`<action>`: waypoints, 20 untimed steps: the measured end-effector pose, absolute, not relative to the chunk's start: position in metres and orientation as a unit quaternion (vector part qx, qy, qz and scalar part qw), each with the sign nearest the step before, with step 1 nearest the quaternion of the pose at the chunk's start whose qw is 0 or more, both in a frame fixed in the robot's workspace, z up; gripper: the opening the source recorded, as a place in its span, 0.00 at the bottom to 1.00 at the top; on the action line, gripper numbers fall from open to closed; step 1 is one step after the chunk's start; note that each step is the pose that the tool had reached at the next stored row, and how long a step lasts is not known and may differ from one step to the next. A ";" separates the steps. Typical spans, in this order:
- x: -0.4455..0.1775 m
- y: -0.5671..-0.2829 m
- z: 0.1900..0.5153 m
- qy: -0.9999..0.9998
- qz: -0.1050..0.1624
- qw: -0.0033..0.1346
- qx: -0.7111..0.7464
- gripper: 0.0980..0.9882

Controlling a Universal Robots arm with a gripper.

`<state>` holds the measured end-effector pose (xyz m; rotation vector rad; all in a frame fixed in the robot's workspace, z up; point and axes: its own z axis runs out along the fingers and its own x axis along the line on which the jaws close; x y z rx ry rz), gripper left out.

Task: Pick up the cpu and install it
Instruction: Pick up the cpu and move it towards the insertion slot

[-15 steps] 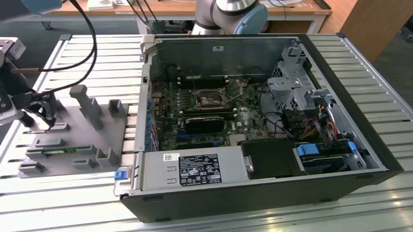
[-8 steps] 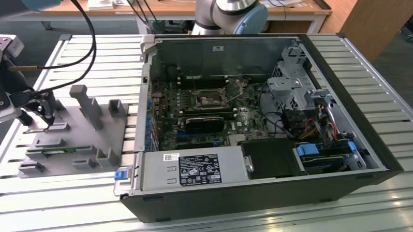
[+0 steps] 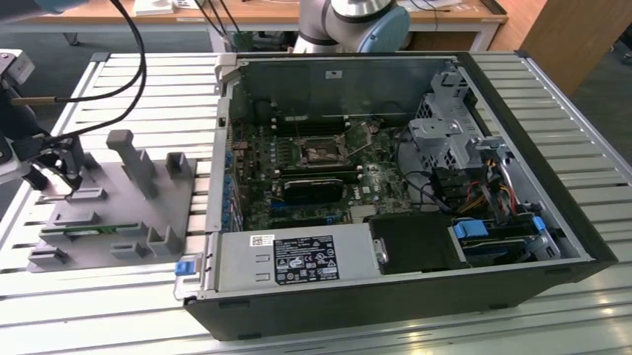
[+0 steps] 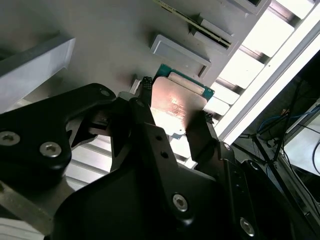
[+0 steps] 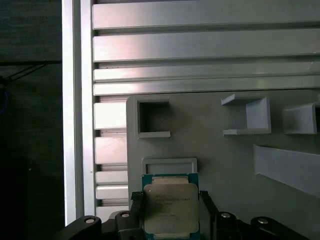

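The cpu (image 5: pixel 170 209) is a flat square chip with a silvery metal top and a thin green rim. It lies between the two black fingers (image 5: pixel 136 201) of my gripper (image 5: pixel 170 202), which press against its opposite edges. In the second wrist view the cpu (image 4: pixel 177 102) shows the same way, clamped between the fingers (image 4: pixel 143 114), just above the grey parts holder (image 4: pixel 100 35). In the exterior view my gripper (image 3: pixel 65 176) hangs over the far left end of the grey parts holder (image 3: pixel 148 214). The motherboard socket (image 3: pixel 321 154) sits open in the middle of the computer case (image 3: pixel 395 296).
The grey holder carries upright posts (image 3: pixel 126 151) and a green memory stick (image 3: pixel 84 231) in a slot. Empty square recesses (image 5: pixel 150 117) lie just beyond the chip. Black cables (image 3: pixel 138 66) run across the slatted metal table (image 3: pixel 582 111). The arm's base (image 3: pixel 356 22) stands behind the case.
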<state>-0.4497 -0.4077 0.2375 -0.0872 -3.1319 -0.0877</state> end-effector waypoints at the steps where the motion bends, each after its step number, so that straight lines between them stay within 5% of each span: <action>1: -0.450 -0.408 0.238 -0.999 -0.028 0.004 -0.028 0.48; 20: -0.450 -0.407 0.243 -0.999 -0.028 0.004 -0.028 0.48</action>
